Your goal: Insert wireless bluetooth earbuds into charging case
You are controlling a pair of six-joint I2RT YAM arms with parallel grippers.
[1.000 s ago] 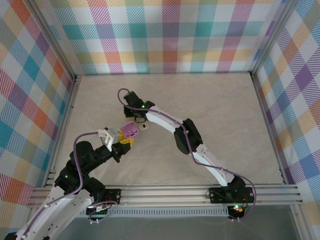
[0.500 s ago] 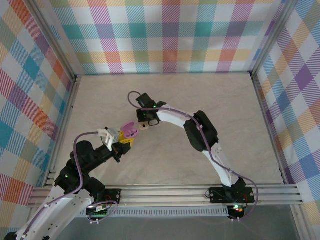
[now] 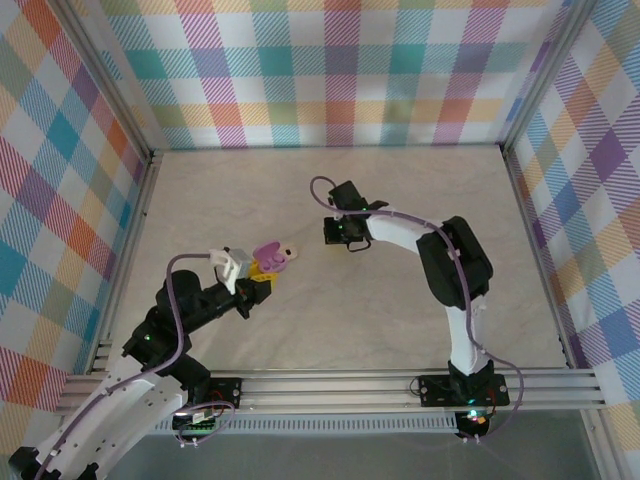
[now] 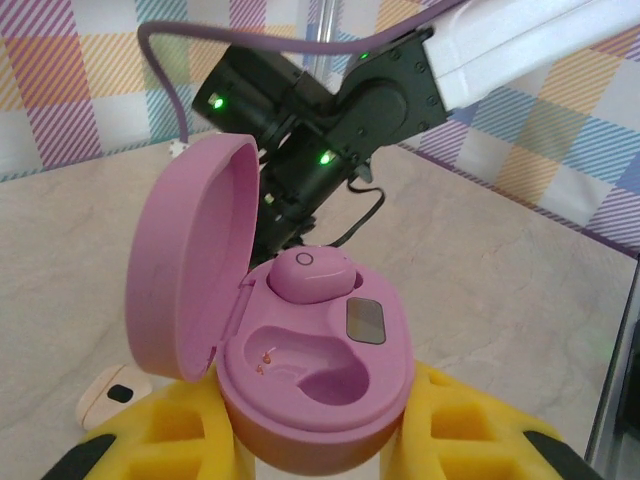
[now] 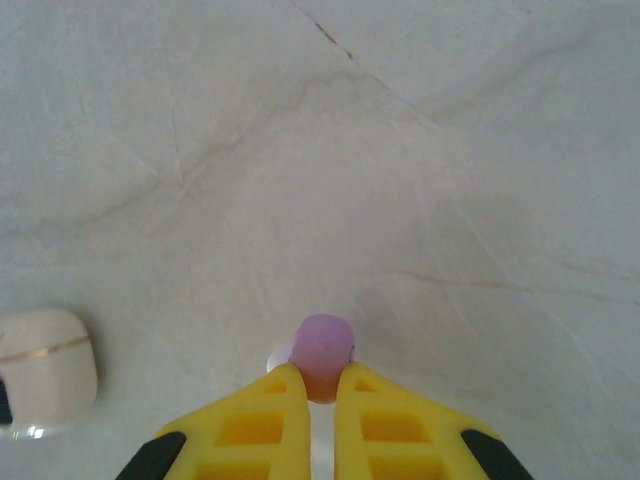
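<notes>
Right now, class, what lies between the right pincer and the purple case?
In the top view, a small cream-white case beside the purple case; then bare table up to the right pincer.

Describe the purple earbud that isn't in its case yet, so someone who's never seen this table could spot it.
Find the right arm reaching over the marble table; its right hand ends in yellow fingers pinched together. The purple earbud sits between their tips: a tiny lilac bean, far smaller than the cream case lying nearby.
</notes>
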